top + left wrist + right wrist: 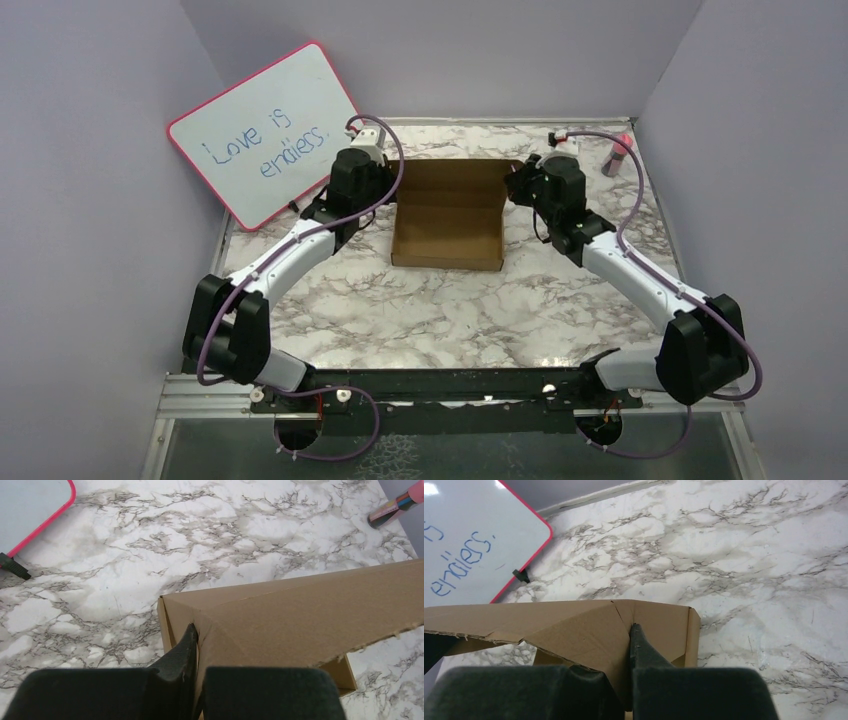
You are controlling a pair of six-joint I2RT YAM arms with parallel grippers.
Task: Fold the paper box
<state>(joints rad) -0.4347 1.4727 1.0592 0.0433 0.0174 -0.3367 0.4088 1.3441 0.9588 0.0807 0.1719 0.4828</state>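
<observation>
The paper box (448, 215) is brown cardboard, lying in the middle of the marble table with its far lid flap raised. My left gripper (393, 182) is at the far left corner of the box. In the left wrist view it (198, 642) is shut on the cardboard (300, 615) at that corner fold. My right gripper (513, 183) is at the far right corner. In the right wrist view it (628, 640) is shut on the folded cardboard (574, 625), one fingertip (634, 632) lying against the crease.
A pink-framed whiteboard (265, 135) with blue writing leans against the left wall. A pink marker (617, 155) stands at the back right corner and also shows in the left wrist view (395, 507). Grey walls close in the table on three sides.
</observation>
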